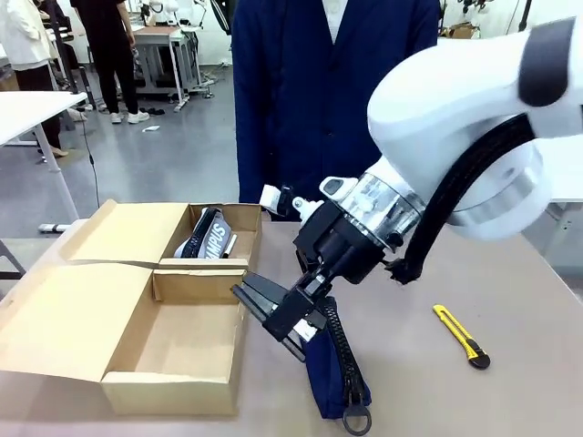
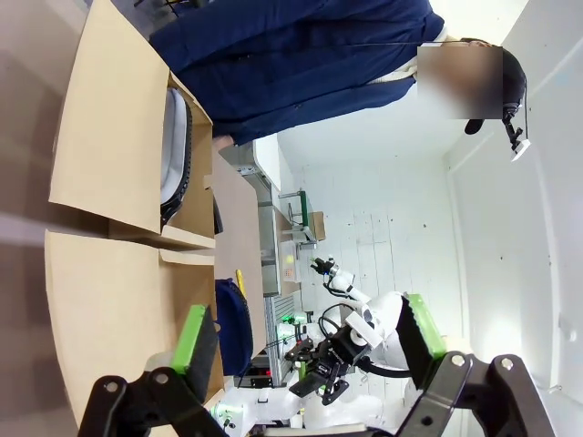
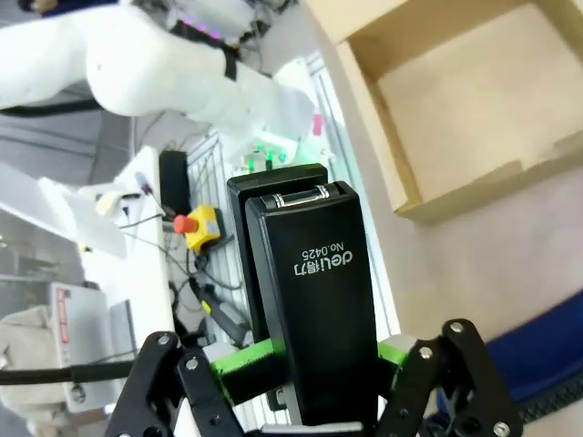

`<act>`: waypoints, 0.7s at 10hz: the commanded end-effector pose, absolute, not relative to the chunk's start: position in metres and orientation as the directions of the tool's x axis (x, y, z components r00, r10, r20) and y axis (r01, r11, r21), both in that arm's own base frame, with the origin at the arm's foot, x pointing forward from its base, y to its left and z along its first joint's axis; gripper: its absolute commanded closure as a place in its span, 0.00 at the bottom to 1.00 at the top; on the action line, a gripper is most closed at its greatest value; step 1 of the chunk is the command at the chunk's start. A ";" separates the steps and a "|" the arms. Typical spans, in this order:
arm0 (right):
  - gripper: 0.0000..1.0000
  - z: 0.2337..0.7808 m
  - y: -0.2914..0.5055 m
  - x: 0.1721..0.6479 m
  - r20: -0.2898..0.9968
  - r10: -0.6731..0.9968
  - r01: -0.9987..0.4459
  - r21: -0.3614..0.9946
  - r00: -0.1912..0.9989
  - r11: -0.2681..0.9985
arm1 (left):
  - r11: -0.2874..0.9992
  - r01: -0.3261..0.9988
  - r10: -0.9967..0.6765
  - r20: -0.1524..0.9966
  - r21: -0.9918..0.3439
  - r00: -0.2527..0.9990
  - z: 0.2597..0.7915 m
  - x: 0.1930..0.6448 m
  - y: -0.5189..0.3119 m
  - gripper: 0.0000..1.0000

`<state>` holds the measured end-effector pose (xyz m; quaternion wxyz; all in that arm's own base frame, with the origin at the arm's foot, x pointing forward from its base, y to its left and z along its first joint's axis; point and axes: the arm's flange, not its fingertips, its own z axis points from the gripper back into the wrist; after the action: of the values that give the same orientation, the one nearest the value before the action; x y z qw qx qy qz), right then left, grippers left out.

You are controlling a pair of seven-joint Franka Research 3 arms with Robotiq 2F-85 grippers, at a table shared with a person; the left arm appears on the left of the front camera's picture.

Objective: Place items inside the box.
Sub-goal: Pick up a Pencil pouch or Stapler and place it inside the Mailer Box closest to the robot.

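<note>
- Black stapler [image 1: 260, 296] is clamped between the green pads of the right gripper [image 3: 314, 362]. It is held off the table [image 1: 510, 401], just right of the near cardboard box [image 1: 196, 393] and over the top end of the navy pouch [image 1: 326, 382].
- The step in hand looks like carrying the stapler into a box. The near box [image 1: 187, 341] is bare and closest, so it seems the natural target.
- To do it well, I would lift the stapler clear of the right wall before moving across. A low pass could catch the cardboard edge and shove the light box.
- Lower it close to the floor before letting go, so it does not bounce or tip. The grip sits near one end of the stapler, so it may tip as it comes down.
- The left gripper [image 2: 305, 337] has its fingers apart with nothing between them, and it looks along the boxes from a distance.
- Count:
  - one stapler
  - one navy pouch, lying on the table
  - one yellow knife [image 1: 462, 336], well to the right on the table
  - two boxes side by side
  - one black-and-white printed item [image 1: 208, 235], already in the far box
  - one person standing at the far side
</note>
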<state>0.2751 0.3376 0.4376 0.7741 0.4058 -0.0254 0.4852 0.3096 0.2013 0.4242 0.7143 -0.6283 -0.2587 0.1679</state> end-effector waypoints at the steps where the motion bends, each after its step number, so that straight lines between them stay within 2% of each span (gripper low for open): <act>1: 1.00 0.454 0.304 0.268 0.456 0.696 -0.764 0.610 0.554 0.209 | 0.149 0.113 0.565 0.179 -0.982 0.805 0.425 0.309 0.200 0.00; 3: 1.00 0.442 0.329 0.275 0.438 0.723 -0.770 0.604 0.534 0.204 | 0.149 0.113 0.565 0.179 -0.982 0.805 0.425 0.309 0.200 0.00; 4: 1.00 0.445 0.349 0.271 0.358 0.670 -0.684 0.659 0.651 0.313 | 0.149 0.113 0.565 0.179 -0.982 0.805 0.425 0.309 0.200 0.00; 6: 1.00 0.463 0.415 0.263 0.279 0.594 -0.581 0.704 0.755 0.408 | 0.149 0.113 0.565 0.179 -0.982 0.805 0.425 0.309 0.200 0.00; 7: 1.00 0.466 0.443 0.260 0.191 0.569 -0.503 0.730 0.800 0.463 | 0.149 0.113 0.565 0.179 -0.982 0.805 0.425 0.309 0.200 0.00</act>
<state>0.2526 0.4058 0.4560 0.8408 0.4060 0.0205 0.3576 0.3095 0.2012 0.4243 0.7142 -0.6283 -0.2589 0.1677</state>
